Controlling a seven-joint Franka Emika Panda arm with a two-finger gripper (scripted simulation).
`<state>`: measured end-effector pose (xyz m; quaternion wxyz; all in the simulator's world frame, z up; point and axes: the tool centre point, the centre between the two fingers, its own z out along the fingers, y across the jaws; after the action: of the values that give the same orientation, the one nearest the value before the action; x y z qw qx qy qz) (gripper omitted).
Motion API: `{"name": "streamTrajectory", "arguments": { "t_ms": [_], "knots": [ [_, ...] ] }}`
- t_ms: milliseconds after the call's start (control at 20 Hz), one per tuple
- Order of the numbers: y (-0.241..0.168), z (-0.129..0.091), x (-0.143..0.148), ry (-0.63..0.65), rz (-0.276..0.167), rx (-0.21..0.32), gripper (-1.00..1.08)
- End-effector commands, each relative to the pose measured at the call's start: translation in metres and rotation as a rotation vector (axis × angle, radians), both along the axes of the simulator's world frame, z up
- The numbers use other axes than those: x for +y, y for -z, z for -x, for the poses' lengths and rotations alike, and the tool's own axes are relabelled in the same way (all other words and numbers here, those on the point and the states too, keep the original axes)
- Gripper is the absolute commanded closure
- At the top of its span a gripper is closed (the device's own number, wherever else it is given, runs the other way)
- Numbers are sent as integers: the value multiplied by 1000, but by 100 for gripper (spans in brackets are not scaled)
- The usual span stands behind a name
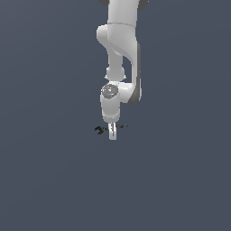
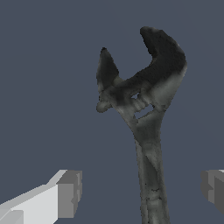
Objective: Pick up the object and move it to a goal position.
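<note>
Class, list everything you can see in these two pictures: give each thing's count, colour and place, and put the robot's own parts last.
wrench: one, dark grey-black, lying on the floor under the gripper, its shaft between the two fingers with gaps on both sides, its forked end pointing away from them.
floor: one, plain slate grey, filling both views.
arm: one, white, coming down from the top of the exterior view.
gripper: one, white with grey pads, jaws open, low over the wrench.
</note>
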<state>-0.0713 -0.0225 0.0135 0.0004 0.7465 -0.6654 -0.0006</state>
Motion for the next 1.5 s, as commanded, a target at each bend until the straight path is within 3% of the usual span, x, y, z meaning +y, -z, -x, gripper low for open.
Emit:
{"name": "streamTrajectory", "arguments": {
  "t_ms": [0,100,150,850,1450],
  "knots": [
    [5,-1,0,0,0,-1,-92],
    [6,-1,0,0,0,-1,-92],
    [6,-1,0,0,0,-1,108],
    [0,-2,1,3,0,-1,108],
    [-59,-35,45,2,2,-1,108]
  ]
}}
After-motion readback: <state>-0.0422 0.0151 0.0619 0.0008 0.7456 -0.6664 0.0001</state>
